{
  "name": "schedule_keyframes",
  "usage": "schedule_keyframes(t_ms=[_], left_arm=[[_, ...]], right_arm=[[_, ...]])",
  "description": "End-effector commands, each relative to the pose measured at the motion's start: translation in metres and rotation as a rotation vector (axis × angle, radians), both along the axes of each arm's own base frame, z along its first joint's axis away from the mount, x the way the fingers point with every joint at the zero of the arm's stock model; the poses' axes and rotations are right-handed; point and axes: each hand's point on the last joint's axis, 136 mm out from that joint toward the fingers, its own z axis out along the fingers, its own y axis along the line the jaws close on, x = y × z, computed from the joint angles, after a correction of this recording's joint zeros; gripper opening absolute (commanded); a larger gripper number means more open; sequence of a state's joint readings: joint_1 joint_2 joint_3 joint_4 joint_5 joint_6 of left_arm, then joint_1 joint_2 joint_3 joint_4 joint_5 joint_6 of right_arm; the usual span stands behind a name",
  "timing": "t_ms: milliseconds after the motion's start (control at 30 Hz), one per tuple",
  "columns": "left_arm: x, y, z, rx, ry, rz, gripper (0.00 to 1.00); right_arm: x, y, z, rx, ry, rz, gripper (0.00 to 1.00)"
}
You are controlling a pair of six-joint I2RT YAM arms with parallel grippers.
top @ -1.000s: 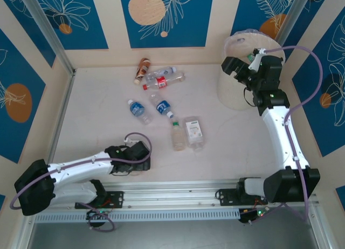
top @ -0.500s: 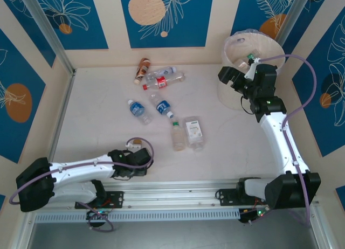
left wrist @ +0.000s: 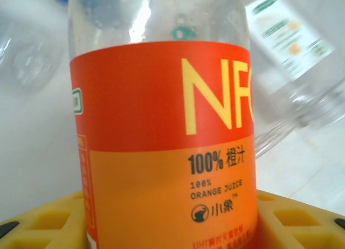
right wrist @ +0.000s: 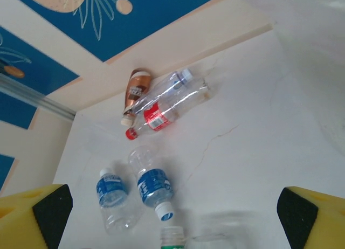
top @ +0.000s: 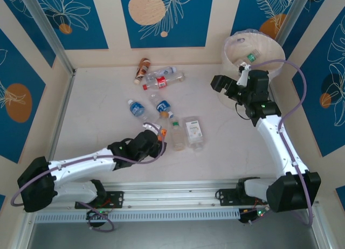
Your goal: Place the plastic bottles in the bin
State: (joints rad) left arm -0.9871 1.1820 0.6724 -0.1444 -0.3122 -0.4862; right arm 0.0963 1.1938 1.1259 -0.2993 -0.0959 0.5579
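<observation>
Orange and red wrap the label of the orange juice bottle (left wrist: 161, 125) seen close up by the left wrist camera. It reads "NF" in big yellow letters cut off at the edge, then "100% 橙汁", "100% ORANGE JUICE" and a small elephant mark with "小象". The body above the label is clear plastic. Yellow fingers (left wrist: 38, 225) press against it on both sides. From above, the left gripper (top: 155, 140) is closed on this bottle in the near middle of the counter (top: 97, 109), orange cap pointing far-right.

Seven more bottles lie on the counter. At the far side sit three together: a brown bottle (top: 143, 69), a clear bottle (top: 168, 71) and a red-labelled bottle (top: 158, 82) with a red cap. Nearer, in the middle, are two blue-labelled bottles (top: 138, 110) (top: 163, 106) with white caps. Just right of the held bottle lie a green-capped bottle (top: 177, 137) and a wider flat bottle (top: 193, 131) with a white label. None of this print is sharp enough to read.

The bin (top: 269, 47), a cream round bucket with a thin plastic liner, stands at the far right corner. A green-labelled bottle (top: 251, 57) lies inside it.

The right gripper (top: 222, 86) hangs just left of the bin, above the counter. In its wrist view the black-tipped yellow fingers (right wrist: 48, 214) stand wide apart with nothing between them.
</observation>
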Motion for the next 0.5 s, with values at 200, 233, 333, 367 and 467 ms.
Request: schedule_keyframes(t_ms=[200, 233, 333, 367, 467], left_arm=[[0.053, -0.06, 0.061, -0.236, -0.284, -0.268, 0.41], [0.054, -0.065, 0.066, -0.241, -0.302, -0.296, 0.41], [0.048, -0.081, 0.085, -0.26, -0.377, -0.419, 0.41], [0.046, -0.086, 0.09, -0.261, -0.394, -0.457, 0.4], [0.044, -0.093, 0.097, -0.267, -0.398, -0.512, 0.4]], right_arm=[[-0.023, 0.055, 0.008, 0.142, -0.03, 0.281, 1.0], [-0.026, 0.061, 0.006, 0.154, -0.012, 0.313, 1.0], [-0.039, 0.08, 0.002, 0.178, 0.044, 0.417, 1.0], [-0.043, 0.087, 0.004, 0.186, 0.046, 0.456, 1.0], [-0.052, 0.1, 0.01, 0.182, 0.04, 0.514, 1.0]])
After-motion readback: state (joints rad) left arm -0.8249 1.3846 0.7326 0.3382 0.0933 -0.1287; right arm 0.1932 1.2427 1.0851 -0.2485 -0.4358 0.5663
